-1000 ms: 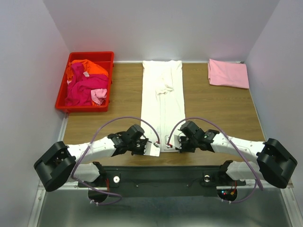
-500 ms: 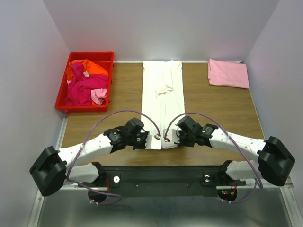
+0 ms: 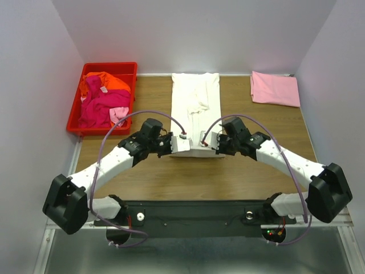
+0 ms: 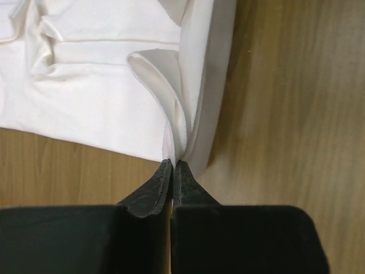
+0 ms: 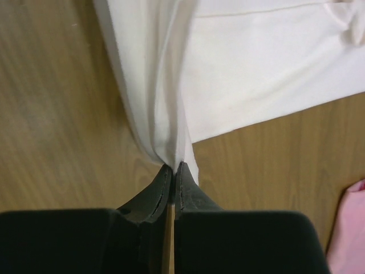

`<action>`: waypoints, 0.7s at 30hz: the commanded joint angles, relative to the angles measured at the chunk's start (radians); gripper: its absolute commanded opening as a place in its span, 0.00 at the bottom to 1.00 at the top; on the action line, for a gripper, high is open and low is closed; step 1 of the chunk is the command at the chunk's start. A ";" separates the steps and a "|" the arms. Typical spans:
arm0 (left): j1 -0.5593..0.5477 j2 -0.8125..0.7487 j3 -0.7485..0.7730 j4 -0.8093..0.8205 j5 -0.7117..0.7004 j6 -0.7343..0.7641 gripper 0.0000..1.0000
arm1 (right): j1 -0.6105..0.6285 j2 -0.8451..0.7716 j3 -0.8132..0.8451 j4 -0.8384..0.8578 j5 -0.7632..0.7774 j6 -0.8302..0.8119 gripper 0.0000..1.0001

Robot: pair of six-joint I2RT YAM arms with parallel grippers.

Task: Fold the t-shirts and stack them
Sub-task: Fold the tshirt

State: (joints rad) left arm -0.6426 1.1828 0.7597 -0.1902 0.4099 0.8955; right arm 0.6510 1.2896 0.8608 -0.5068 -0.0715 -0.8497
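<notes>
Two sets of jaws clamp the near end of the white t-shirt (image 3: pixel 197 103), which lies as a long narrow strip down the centre of the top view, its far end at the back edge of the desk (image 3: pixel 142 171). The left arm (image 3: pixel 114 162) reaches in from the lower left, and the left jaws are clenched on the left corner of that near end. In the left wrist view the two dark fingertips (image 4: pixel 154 185) meet on a thin pinch of white t-shirt (image 4: pixel 102 108), and the cloth rises from them in a curled flap. The right arm (image 3: pixel 285 162) comes in from the lower right, and the right jaws are clenched the same way on the right corner. In the right wrist view their fingertips (image 5: pixel 188 185) press together on a bunched edge of the white t-shirt (image 5: pixel 262 74), which fans out toward the top of the frame. A pink t-shirt (image 3: pixel 275 89) lies flat and folded at the upper right of the desk, well apart from the white one; its edge shows at the lower right of the right wrist view (image 5: pixel 351 234). At the upper left a red bin (image 3: pixel 77 111) holds a crumpled orange t-shirt (image 3: pixel 108 83) and a magenta t-shirt (image 3: pixel 102 105)
</notes>
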 commanded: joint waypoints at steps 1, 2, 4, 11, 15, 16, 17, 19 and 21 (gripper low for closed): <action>0.060 0.072 0.088 0.098 0.026 0.075 0.00 | -0.088 0.069 0.099 0.071 -0.024 -0.118 0.01; 0.067 0.090 0.099 0.109 0.026 0.088 0.00 | -0.088 0.089 0.115 0.071 -0.031 -0.129 0.00; 0.095 0.147 0.136 0.136 0.026 0.129 0.00 | -0.128 0.155 0.167 0.086 -0.056 -0.155 0.01; 0.173 0.349 0.300 0.172 0.061 0.232 0.00 | -0.203 0.368 0.325 0.117 -0.106 -0.210 0.01; 0.222 0.465 0.430 0.166 0.095 0.273 0.00 | -0.246 0.465 0.437 0.123 -0.122 -0.236 0.01; 0.227 0.498 0.447 0.166 0.099 0.281 0.00 | -0.251 0.480 0.455 0.123 -0.129 -0.242 0.00; 0.236 0.514 0.461 0.166 0.107 0.295 0.00 | -0.260 0.516 0.471 0.125 -0.131 -0.250 0.01; 0.244 0.558 0.498 0.167 0.109 0.307 0.00 | -0.264 0.546 0.521 0.125 -0.139 -0.256 0.01; 0.250 0.583 0.516 0.169 0.110 0.324 0.00 | -0.272 0.594 0.553 0.125 -0.143 -0.261 0.01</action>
State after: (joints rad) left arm -0.4084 1.7458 1.2129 -0.0429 0.4908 1.1629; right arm 0.3962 1.8397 1.3430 -0.4103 -0.1947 -1.0714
